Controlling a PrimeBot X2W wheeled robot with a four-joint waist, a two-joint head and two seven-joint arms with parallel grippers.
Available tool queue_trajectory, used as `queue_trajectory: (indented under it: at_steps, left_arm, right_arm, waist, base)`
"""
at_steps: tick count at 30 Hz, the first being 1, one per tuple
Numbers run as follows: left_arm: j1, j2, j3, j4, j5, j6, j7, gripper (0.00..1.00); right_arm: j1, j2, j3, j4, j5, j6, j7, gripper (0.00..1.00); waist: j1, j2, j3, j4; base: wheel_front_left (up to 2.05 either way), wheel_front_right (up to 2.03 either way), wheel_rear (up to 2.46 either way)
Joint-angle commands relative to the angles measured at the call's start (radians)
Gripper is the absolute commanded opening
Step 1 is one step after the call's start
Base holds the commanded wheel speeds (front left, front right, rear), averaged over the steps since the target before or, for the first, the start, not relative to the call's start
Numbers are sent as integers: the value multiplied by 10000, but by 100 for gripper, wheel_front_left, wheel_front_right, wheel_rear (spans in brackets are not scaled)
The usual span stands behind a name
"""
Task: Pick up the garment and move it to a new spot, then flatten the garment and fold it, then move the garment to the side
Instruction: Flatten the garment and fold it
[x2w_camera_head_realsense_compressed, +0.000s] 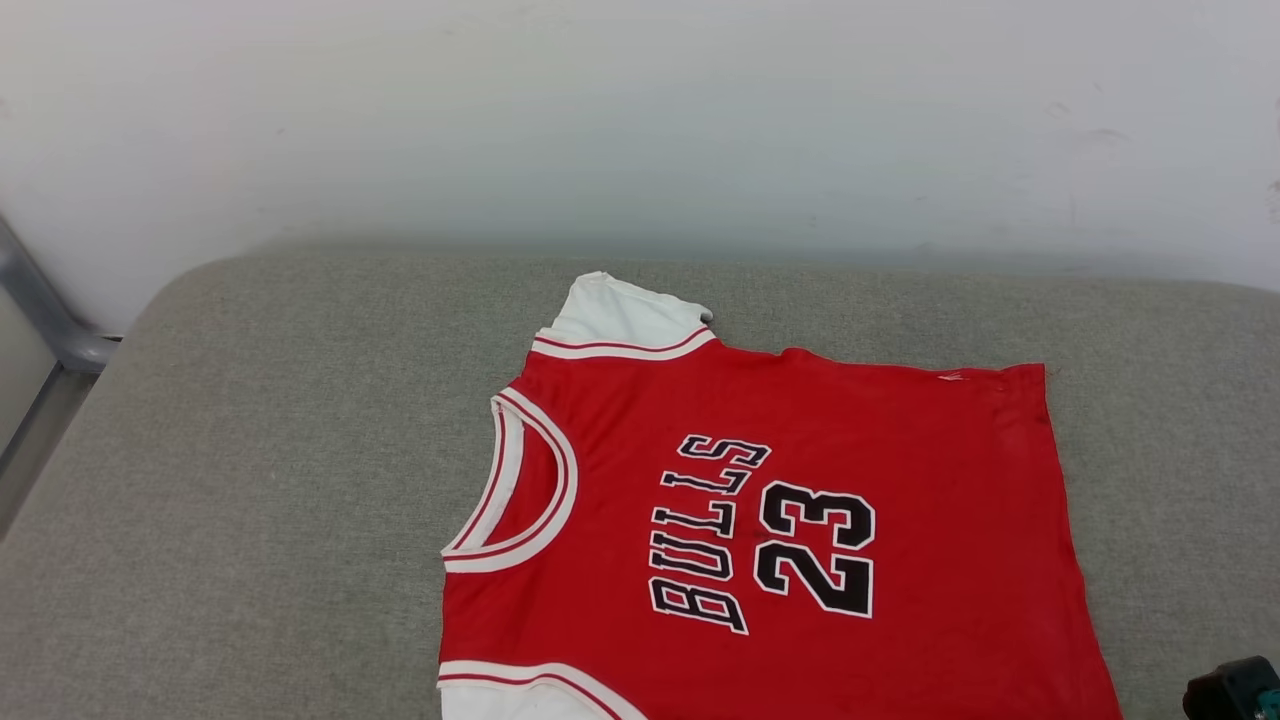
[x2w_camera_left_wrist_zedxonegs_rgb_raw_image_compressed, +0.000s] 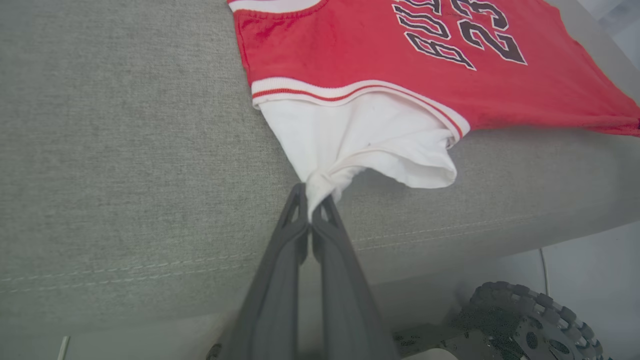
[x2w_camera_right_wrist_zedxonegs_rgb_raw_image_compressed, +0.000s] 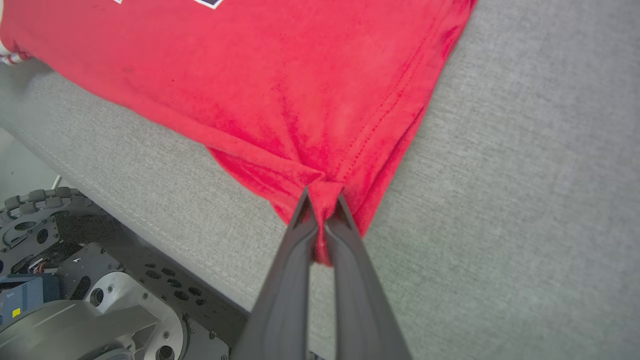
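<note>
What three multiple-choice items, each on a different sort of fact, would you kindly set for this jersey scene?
1. Where does the left claw grip the garment?
A. the neckline
B. the white sleeve
C. the bottom hem

2. What colour are the digits on the chest?
A. yellow
B. blue
C. black, outlined in white

3. What state is the right claw in?
A. shut on a red corner of the garment
B. open above the cloth
C. shut on nothing

Answers:
1. B: the left wrist view shows white sleeve cloth bunched in it.
2. C: the head view shows a black 23 with white edges.
3. A: the right wrist view shows red fabric pinched in it.
</note>
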Motion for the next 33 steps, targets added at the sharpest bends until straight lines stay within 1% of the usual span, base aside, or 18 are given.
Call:
queue_trajectory:
  at_steps: [1, 9, 14, 19, 26, 33]
  left_arm:
    - [54, -50, 61, -45, 88, 32, -169, 0]
    - [-1210, -203, 242, 259, 734, -268, -351, 0]
    - [-2228, -294, 363, 533, 1118, -546, -267, 0]
    - [-3270, -381, 527, 983, 1365, -901, -179, 0]
    - [-4902, -510, 678, 2018, 1704, -1690, -74, 0]
    - [-6280, -848, 762, 3302, 1939, -2391, -144, 0]
  right_arm:
    - [217, 108, -206, -132, -169, -8, 69, 0]
    - [51, 505, -1024, -685, -403, -8, 326, 0]
    - [-188, 697, -1570, -959, -349, -8, 365, 0]
    - [-562, 880, -1870, -1144, -492, -8, 439, 0]
    - [-1350, 1120, -2147, -1029, -317, -8, 546, 0]
    - [-2259, 1226, -2264, -743, -268, -6, 576, 0]
  waist:
    - [1, -1, 15, -44]
    - [1, -1, 259, -183]
    - [1, -1, 735, -299]
    - [1, -1, 1333, -423]
    - [1, -1, 2267, -530]
    - [1, -1, 3103, -631]
  base:
    - [0, 0, 0]
    - [0, 0, 0]
    - [0, 0, 0]
    - [0, 0, 0]
    - [0, 0, 0]
    - [0, 0, 0]
